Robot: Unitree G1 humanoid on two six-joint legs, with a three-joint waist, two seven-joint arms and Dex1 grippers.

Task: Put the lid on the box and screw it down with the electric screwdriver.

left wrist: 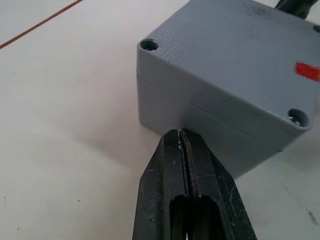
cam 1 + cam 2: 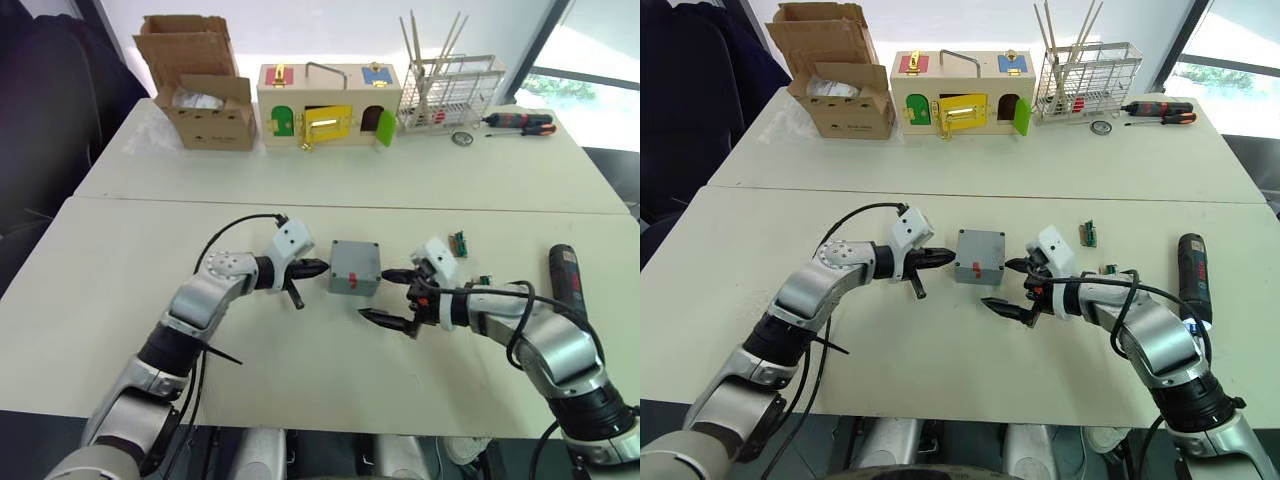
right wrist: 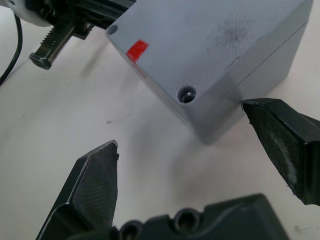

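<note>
Box (image 2: 355,268) – grey, red mark, lid (image 3: 210,35) seated on top – sits between both claws; electric screwdriver (image 2: 566,275) lies beyond the right claw (image 2: 397,298).

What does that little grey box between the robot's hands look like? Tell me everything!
The box is a small grey cube that looks like matte plastic. Its lid is already on, with a thin seam running round below it, a red mark on top and round screw holes at the corners. It sits flat on the white table. The shut left end effector points at one side, tips right against the wall. The open right end effector is at the other side, one finger near a corner.
</note>
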